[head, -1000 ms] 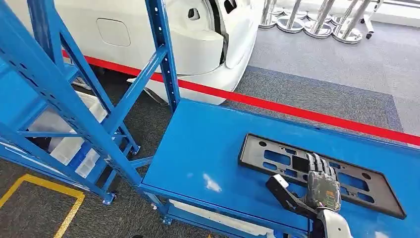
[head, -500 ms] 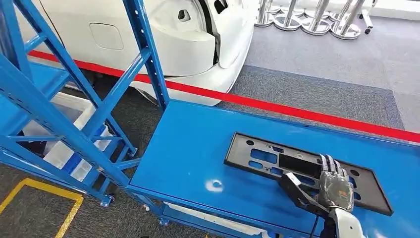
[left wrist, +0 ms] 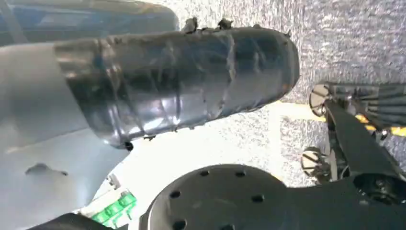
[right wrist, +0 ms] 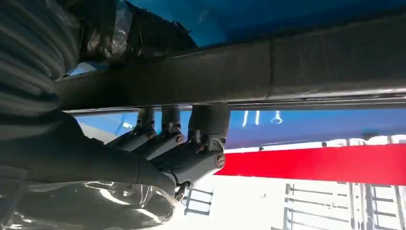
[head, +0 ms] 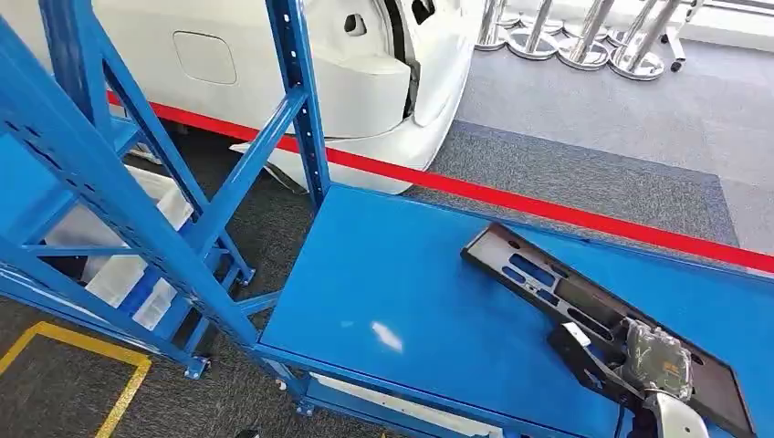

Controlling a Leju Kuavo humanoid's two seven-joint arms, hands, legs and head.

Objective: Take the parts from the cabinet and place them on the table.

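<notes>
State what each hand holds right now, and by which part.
The right hand grips the long black plastic panel at its far long edge, toward its right end, fingers wrapped over that edge. What the left hand holds cannot be told.

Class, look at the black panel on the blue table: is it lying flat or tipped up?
Tipped up. The black panel slants on the blue table, its far edge lifted by the right hand, whose fingers grip it.
</notes>
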